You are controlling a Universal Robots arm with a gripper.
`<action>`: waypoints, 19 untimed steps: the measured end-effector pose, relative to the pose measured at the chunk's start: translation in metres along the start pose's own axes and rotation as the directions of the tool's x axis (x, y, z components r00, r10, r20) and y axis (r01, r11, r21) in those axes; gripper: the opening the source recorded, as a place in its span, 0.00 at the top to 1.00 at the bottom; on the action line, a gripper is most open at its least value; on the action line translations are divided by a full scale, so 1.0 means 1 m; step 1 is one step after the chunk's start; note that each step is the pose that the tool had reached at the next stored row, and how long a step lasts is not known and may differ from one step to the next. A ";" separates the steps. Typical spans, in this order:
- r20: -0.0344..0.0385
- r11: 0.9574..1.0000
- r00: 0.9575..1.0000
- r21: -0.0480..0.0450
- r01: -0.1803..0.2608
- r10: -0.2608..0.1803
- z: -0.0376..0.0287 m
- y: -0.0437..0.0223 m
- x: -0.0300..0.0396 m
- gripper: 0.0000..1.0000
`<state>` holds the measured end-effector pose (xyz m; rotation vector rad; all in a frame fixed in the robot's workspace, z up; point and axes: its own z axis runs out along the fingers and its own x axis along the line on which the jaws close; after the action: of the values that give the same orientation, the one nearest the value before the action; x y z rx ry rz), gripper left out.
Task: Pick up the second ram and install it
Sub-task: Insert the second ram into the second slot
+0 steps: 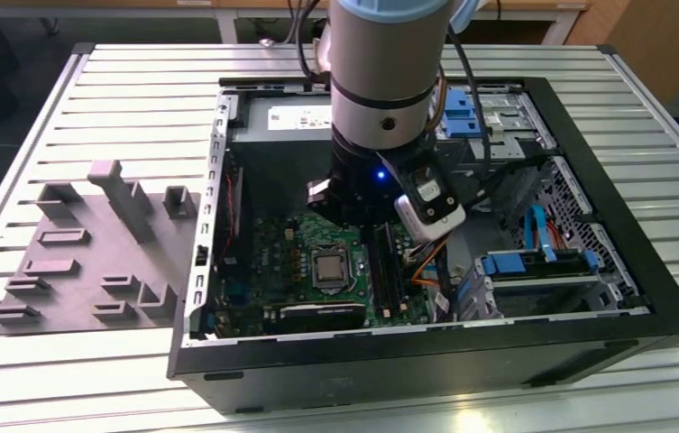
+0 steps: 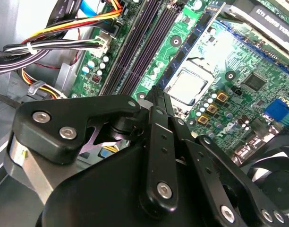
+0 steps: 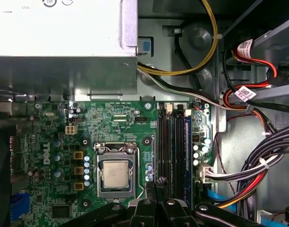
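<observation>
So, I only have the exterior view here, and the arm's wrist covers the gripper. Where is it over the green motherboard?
Observer: In both wrist views the black gripper hangs low over the green motherboard, its tip at one end of the long dark memory slots.
Operator: What lies beyond those slots, behind the arm?
Observer: In the first wrist view a white plug on a bundle of black and white wires sits at the board's edge; the slots lie between it and the square silver processor.
</observation>
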<state>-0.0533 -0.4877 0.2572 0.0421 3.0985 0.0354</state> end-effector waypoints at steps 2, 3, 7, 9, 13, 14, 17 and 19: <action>0.000 1.000 1.000 0.000 -0.001 0.001 0.0005 0.0001 -0.0004 0.89; 0.000 1.000 1.000 0.000 -0.002 0.002 0.0007 0.0002 -0.0007 0.89; 0.000 1.000 1.000 0.000 -0.003 0.003 0.0018 0.0008 -0.0012 0.89; 0.000 1.000 1.000 0.000 -0.003 0.003 0.0026 0.0017 -0.0017 0.89; 0.000 1.000 1.000 0.000 -0.004 0.004 0.0039 0.0032 -0.0027 0.89; 0.000 1.000 1.000 0.000 -0.004 0.004 0.0043 0.0036 -0.0029 0.89; 0.000 1.000 1.000 0.000 -0.005 0.005 0.0054 0.0045 -0.0035 0.89; 0.000 1.000 1.000 0.000 -0.005 0.005 0.0062 0.0050 -0.0037 0.89</action>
<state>-0.0492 -0.4827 0.2513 0.0501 3.0984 0.0352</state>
